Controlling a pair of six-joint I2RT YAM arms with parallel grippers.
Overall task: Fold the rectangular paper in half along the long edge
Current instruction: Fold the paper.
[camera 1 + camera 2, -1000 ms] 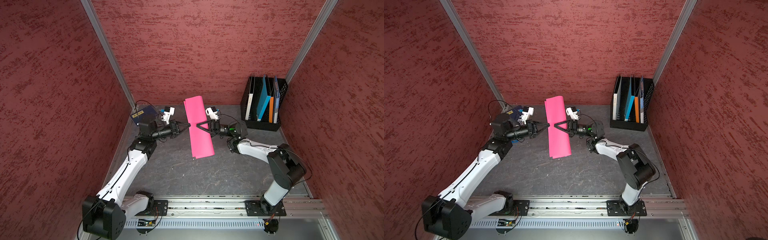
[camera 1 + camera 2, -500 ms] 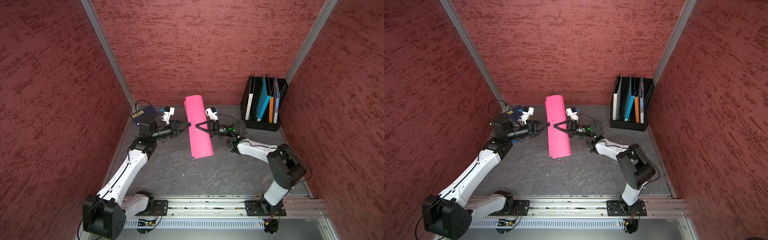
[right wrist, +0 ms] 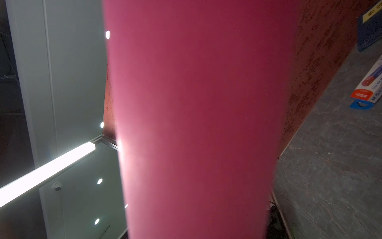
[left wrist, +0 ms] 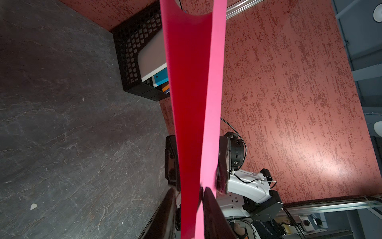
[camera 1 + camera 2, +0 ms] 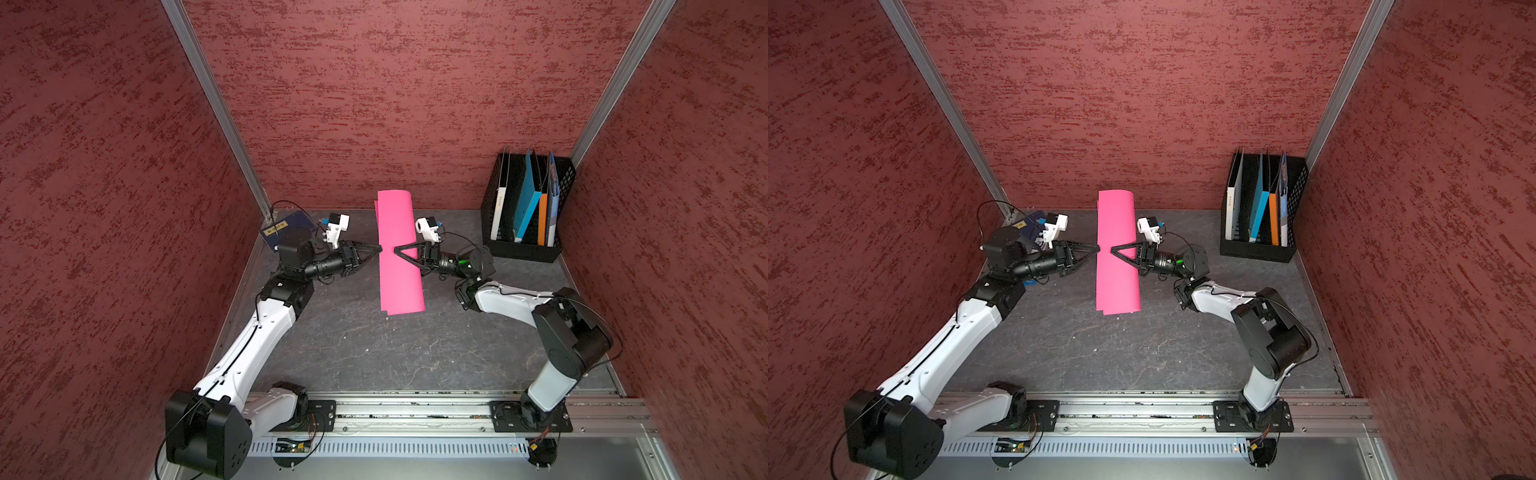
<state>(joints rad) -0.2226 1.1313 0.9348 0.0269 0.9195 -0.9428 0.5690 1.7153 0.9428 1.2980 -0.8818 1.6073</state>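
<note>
The rectangular paper point(image 5: 399, 216) point(image 5: 1116, 216) is bright pink, bent over on itself in a loose loop and held up off the dark table. My right gripper point(image 5: 397, 250) point(image 5: 1113, 250) reaches in from the rounded side, one finger over the sheet and one hidden under it, partly open around the paper. My left gripper point(image 5: 376, 251) point(image 5: 1096, 249) is at the opposite long side. In the left wrist view its jaws point(image 4: 191, 190) stand slightly apart around both layers of the paper point(image 4: 194, 103). The paper point(image 3: 196, 124) fills the right wrist view and hides those jaws.
A black file rack point(image 5: 523, 249) with blue and orange folders stands at the back right. A navy booklet point(image 5: 286, 226) lies in the back left corner, behind my left arm. A small boxed package point(image 3: 370, 89) lies on the table near it. Red walls close three sides.
My left gripper's jaws have parted a little at the paper's edge. The paper and both arms have hardly moved.
</note>
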